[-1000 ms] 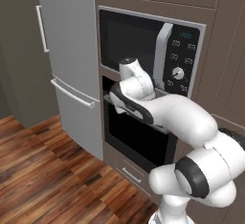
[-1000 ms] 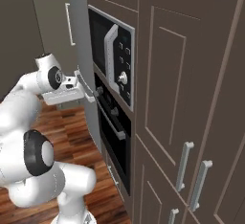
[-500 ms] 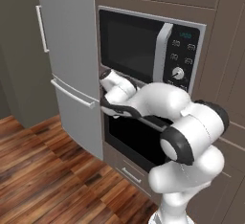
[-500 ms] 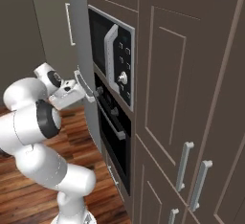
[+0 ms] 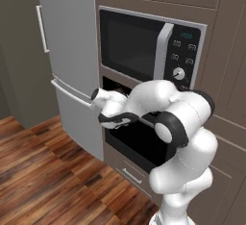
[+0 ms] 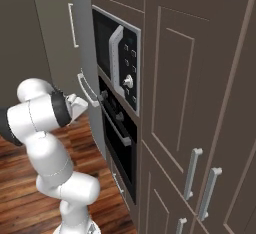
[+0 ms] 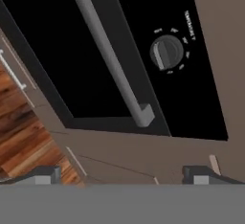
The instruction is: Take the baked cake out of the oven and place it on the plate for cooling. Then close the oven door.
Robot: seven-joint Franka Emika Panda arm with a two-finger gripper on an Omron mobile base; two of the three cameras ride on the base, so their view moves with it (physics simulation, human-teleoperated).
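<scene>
While close up, oven door (image 7: 57, 50) handle (image 7: 107, 55).

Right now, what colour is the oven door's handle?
Silver-grey: the bar handle runs across the black oven door, clearest in the hand view.

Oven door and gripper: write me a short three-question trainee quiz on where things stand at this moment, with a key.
1. True or false: the oven door is shut against the oven.
2. Multiple choice: in the hand view, the gripper is
A. shut on the silver bar handle
B. open, with nothing between its fingertips
C. holding a cake
3. Fill in: the appliance directly above the oven is the ____.

Key
1. True. The black glass panel sits flush in the cabinetry, its handle running across the top.
2. B. The two fingertips stand wide apart at the bottom of the hand view, short of the handle.
3. Microwave, silver-framed with a keypad.
</scene>
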